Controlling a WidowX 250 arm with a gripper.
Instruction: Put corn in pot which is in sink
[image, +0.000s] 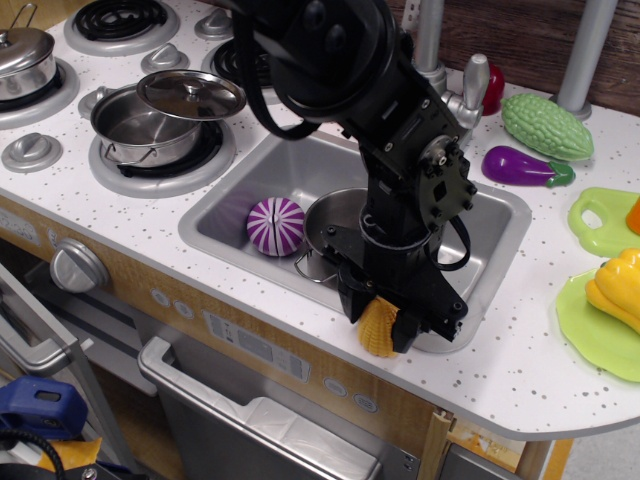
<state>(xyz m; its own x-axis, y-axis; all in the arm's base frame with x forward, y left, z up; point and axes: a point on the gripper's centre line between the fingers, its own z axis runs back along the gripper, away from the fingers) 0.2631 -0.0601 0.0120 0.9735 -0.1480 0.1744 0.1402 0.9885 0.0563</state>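
Note:
The yellow corn (379, 328) stands on the white countertop at the front rim of the sink (225, 200). My gripper (384, 322) comes down over it, with one black finger on each side, and appears shut on it. The small steel pot (333, 222) sits inside the sink just behind the corn. My arm hides its right half. One wire handle (308, 266) shows at its front.
A purple and white ball (276, 226) lies in the sink left of the pot. A wider pot with a tilted lid (165, 118) sits on the stove. An eggplant (525, 166), a green gourd (546, 126) and a yellow pepper (620, 285) lie at the right. The faucet (430, 45) stands behind the sink.

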